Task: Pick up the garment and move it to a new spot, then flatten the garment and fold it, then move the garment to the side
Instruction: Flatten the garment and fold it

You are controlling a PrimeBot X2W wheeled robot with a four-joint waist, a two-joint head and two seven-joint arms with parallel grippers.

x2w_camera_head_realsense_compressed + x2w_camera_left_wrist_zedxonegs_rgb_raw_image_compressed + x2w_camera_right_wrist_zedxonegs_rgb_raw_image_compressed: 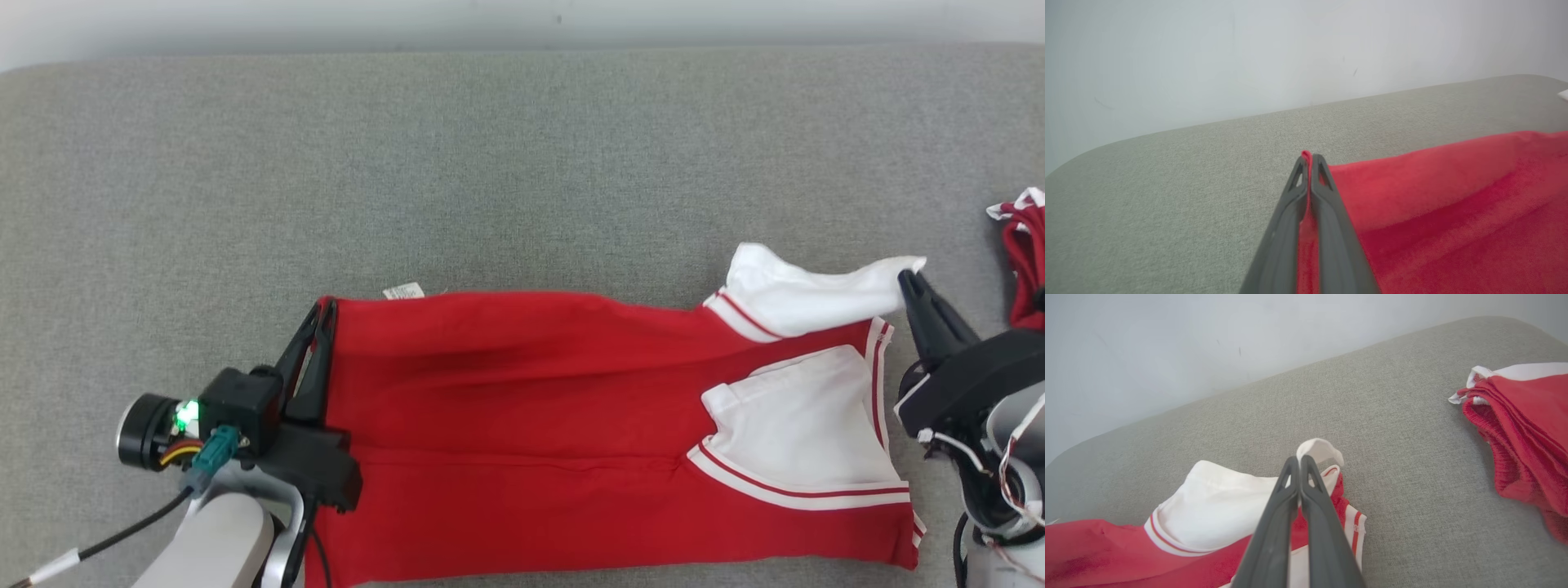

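Since the left gripper [326, 309] clamps the hem corner [1306, 154] of the shirt [531, 384] and the right gripper [908, 280] its white sleeve [816, 298], they seemingly fold its far side over.

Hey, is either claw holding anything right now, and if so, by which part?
Both hold the garment. The left claw is shut on a red corner at its far edge, and the right claw is shut on the tip of its white sleeve.

The garment [522, 392] ran off the head view's bottom edge; the right edge cut a second red garment [1027, 269].
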